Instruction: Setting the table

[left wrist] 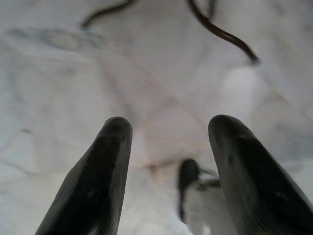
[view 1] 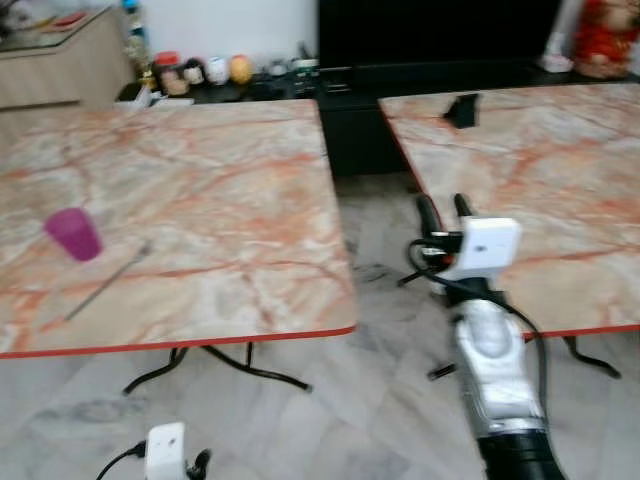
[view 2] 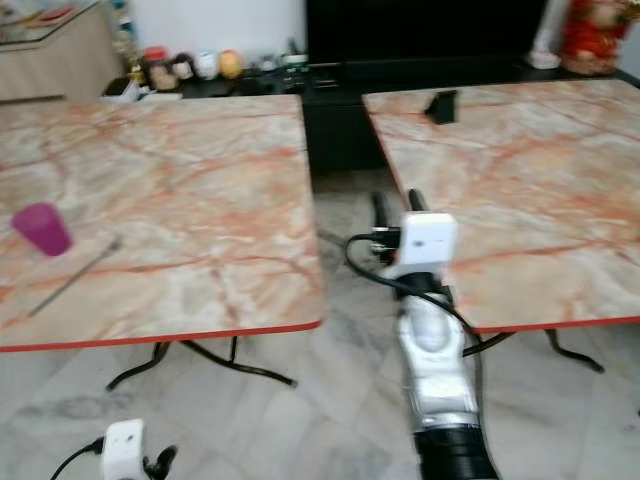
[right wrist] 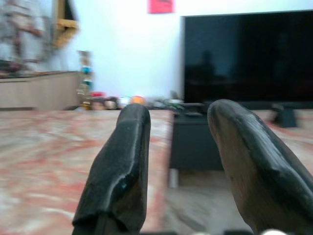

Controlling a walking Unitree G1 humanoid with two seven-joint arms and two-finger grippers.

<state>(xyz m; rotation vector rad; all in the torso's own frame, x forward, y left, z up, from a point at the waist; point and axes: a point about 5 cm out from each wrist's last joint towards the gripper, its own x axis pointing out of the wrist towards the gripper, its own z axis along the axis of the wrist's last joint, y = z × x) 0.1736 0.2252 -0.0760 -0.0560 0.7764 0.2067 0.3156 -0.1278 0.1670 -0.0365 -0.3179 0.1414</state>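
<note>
1. Two marble-patterned tables with red edges stand side by side on a pale stone floor [view 1: 330, 420], with a gap between them. A dark low cabinet and a large black screen [right wrist: 244, 58] line the back wall.
2. On the left table [view 1: 230, 200] a purple cup [view 1: 73, 234] stands upright near its left side. Just beside it lies a thin utensil [view 1: 108, 281], too blurred to tell fork from spoon. A small dark object [view 1: 461, 110] sits on the right table [view 1: 560, 190], far side.
3. The right gripper [view 1: 446, 212] is raised in the gap between the tables, pointing forward well above table-top height. Its two black fingers [right wrist: 122, 161] are spread apart with nothing between them.
4. The left gripper [left wrist: 168, 142] hangs low over the floor, fingers wide and empty.
5. The cup looks like light, rigid plastic, probably a little slick. It should tolerate a firm side pinch around mid-height.
6. The utensil seems stiff and thin and lies flat, so it may be hard to lift. Pinching across the handle near its middle seems best, and it may slide on the smooth top.
</note>
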